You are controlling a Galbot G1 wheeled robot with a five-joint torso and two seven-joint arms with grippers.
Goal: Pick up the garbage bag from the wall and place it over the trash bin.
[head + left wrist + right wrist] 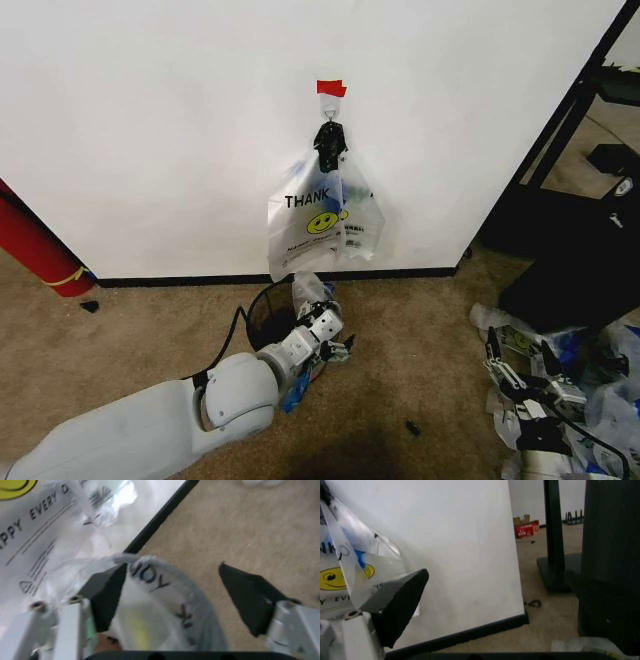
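left gripper (345, 349) spread beside trash bin (268, 312); garbage bag (322, 222) hangs vertically, apparently from hook.

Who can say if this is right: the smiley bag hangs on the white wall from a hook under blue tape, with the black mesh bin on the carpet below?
Not quite: the tape is red, not blue. The head view shows the garbage bag hanging on the wall from a hook under red tape, with the trash bin on the carpet below, by the left gripper.
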